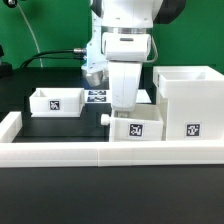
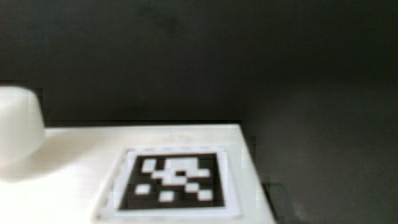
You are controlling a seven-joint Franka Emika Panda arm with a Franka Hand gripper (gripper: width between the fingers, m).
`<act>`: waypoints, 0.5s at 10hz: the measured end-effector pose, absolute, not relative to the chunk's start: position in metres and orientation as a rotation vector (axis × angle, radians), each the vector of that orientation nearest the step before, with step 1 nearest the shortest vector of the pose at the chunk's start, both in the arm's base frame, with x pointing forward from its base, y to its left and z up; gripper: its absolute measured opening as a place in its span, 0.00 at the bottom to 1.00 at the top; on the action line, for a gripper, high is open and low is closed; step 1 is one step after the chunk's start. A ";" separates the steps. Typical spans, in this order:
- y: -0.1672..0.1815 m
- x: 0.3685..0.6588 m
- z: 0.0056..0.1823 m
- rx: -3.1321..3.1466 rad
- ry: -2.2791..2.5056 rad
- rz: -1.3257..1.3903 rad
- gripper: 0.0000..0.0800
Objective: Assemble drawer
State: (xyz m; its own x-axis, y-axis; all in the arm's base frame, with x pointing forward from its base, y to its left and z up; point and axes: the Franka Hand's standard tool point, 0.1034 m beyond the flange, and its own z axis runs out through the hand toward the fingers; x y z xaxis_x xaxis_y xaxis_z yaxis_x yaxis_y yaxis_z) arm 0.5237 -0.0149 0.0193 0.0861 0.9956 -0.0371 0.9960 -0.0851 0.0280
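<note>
The tall boxy drawer housing (image 1: 188, 100) stands at the exterior view's right, with a tag on its front. One small tray (image 1: 55, 101) sits at the left. A second tray (image 1: 138, 126) sits in front of the arm, its knob (image 1: 105, 117) pointing to the exterior view's left. My gripper (image 1: 122, 104) reaches down onto this tray's far wall, and its fingertips are hidden. The wrist view shows the tray's white tagged face (image 2: 175, 180) very close, with the knob (image 2: 15, 125) beside it. No fingers show there.
A long low white border wall (image 1: 90, 152) runs along the front and up the left side (image 1: 8, 125). The marker board (image 1: 97, 97) lies behind the arm, between the left tray and the gripper. The table is black.
</note>
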 end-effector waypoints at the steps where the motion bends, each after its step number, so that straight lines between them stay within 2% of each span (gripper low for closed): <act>1: -0.016 0.523 0.019 2.292 2.082 -0.014 0.05; 3: -0.034 0.523 0.019 2.254 2.146 0.016 0.05; 5: -0.033 0.523 0.019 2.285 2.116 0.019 0.05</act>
